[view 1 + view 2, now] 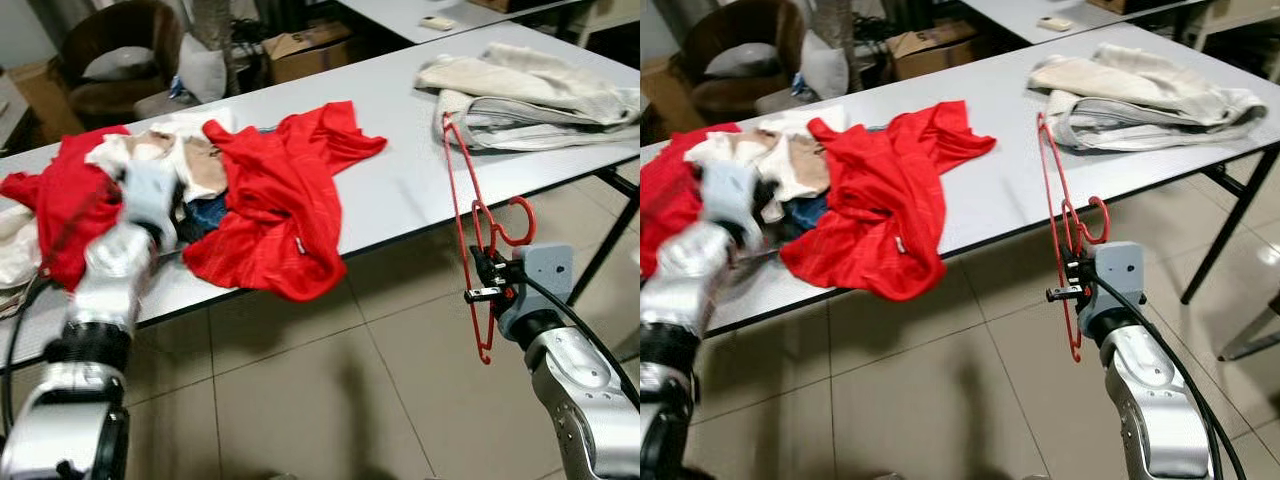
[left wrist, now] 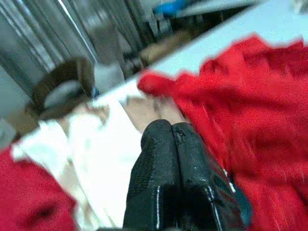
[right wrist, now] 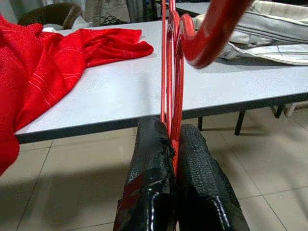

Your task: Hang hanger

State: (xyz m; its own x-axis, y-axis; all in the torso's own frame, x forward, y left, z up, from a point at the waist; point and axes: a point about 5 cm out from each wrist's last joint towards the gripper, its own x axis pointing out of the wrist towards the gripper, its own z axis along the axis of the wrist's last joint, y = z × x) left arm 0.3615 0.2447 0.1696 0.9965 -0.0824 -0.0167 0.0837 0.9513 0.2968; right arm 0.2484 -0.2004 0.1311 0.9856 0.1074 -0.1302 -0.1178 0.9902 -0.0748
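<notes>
A red plastic hanger [image 1: 468, 215] stands upright in front of the table's near edge, its hook [image 1: 518, 222] curling toward my right arm. My right gripper [image 1: 488, 278] is shut on the hanger's neck; in the right wrist view the red bars [image 3: 172, 77] rise out from between the black fingers [image 3: 149, 187]. My left gripper [image 2: 174, 144] is shut with nothing in it, raised over the heap of clothes at the table's left end, and its arm [image 1: 115, 265] is blurred.
A grey table [image 1: 420, 180] carries a red shirt [image 1: 275, 190] hanging over its edge, a pile of red, white and tan clothes [image 1: 90, 175] and folded beige garments [image 1: 530, 95]. Behind stand a brown chair [image 1: 120, 55] and a cardboard box [image 1: 305, 50]. The floor is tiled.
</notes>
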